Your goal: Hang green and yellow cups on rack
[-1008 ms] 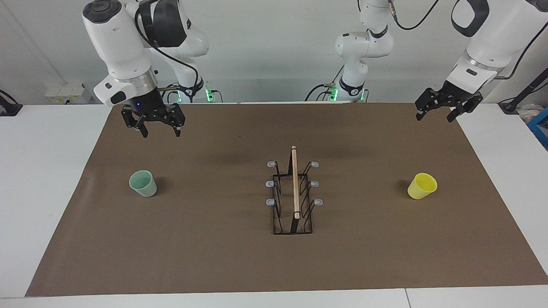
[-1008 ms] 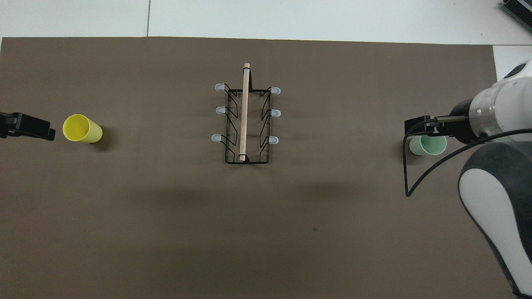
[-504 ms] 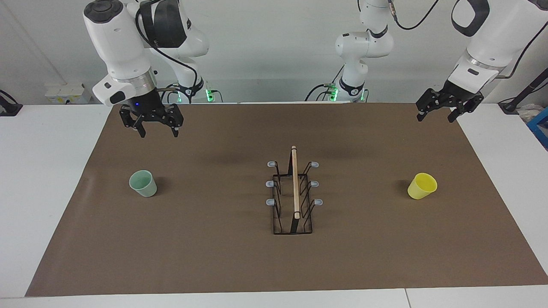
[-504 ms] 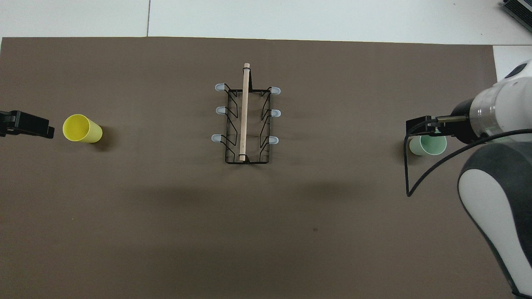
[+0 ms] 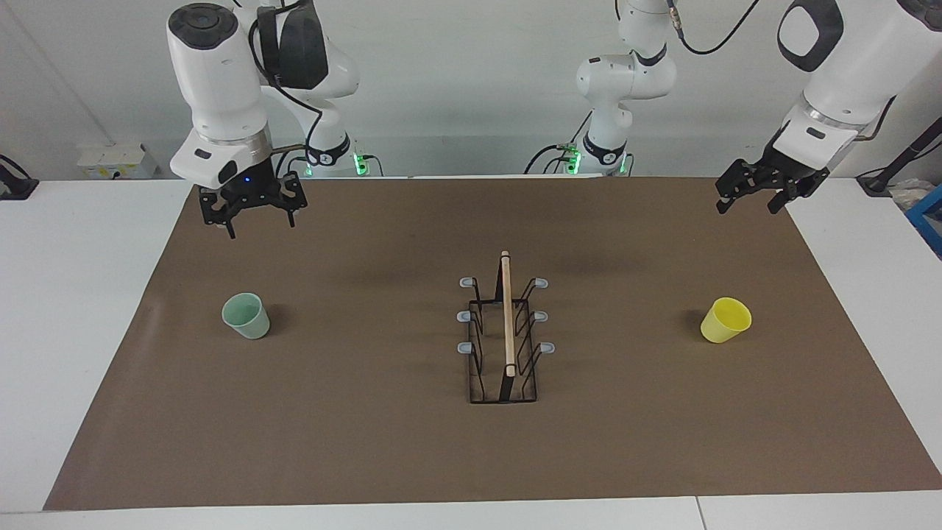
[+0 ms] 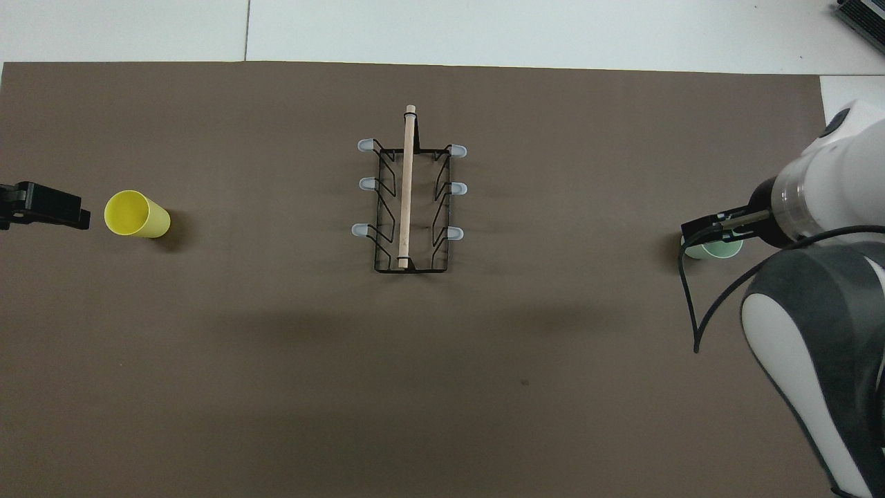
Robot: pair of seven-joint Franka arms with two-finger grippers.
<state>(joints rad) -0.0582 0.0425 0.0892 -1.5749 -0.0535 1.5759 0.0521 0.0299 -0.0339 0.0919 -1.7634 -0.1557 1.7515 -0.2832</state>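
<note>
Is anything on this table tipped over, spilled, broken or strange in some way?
Nothing stands out. The pale mint green plastic cup and the bright yellow plastic cup both stand mouth up on the brown mat, and the black wire rack with a wooden rod stands upright between them, its prongs bare.

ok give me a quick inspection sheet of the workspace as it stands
surface: white table under a brown mat
job's things: green cup upright at the right arm's end; yellow cup upright at the left arm's end; rack mid-mat between them, all prongs bare
clutter: nothing seen
grippers: right tool open, raised over the mat's edge near the robots; left tool open, raised over the mat's corner; both empty
cables: black cable looping off the right arm
surroundings: white wall, socket box, blue bin at the table's edge
</note>
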